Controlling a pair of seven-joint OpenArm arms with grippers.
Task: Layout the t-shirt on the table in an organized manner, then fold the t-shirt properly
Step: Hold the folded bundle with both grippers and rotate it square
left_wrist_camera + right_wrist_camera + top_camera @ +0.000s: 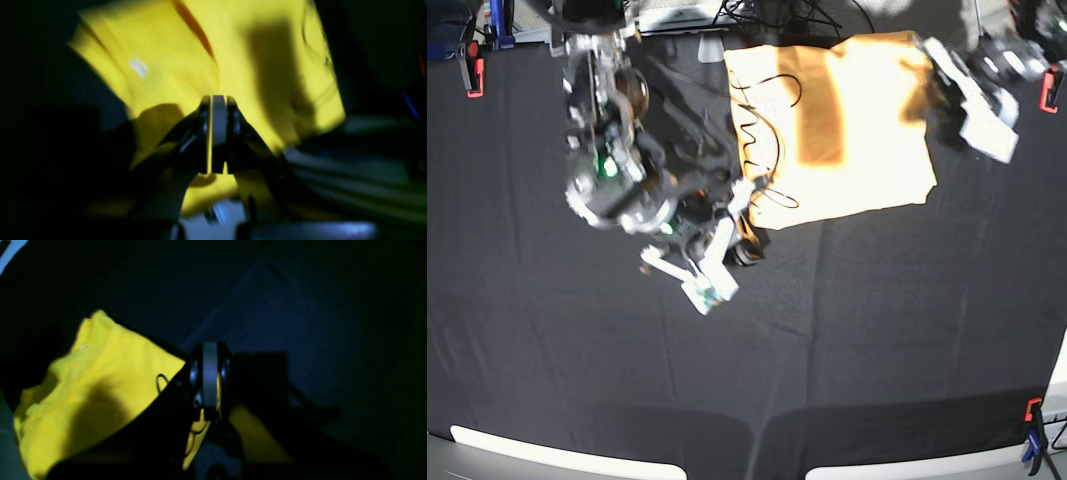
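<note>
The pale orange-yellow t-shirt is spread at the far middle of the black table, with its black script print facing up on its left part. My right gripper is shut on the shirt's near left corner. In the right wrist view the fingers pinch yellow cloth. My left gripper is shut on the shirt's far right corner. In the left wrist view the shut gripper has a sliver of yellow cloth between its fingers. Both arms look motion-blurred.
Red clamps sit at the far left edge and far right edge. A red and blue clamp sits at the near right corner. Cables and gear lie beyond the far edge.
</note>
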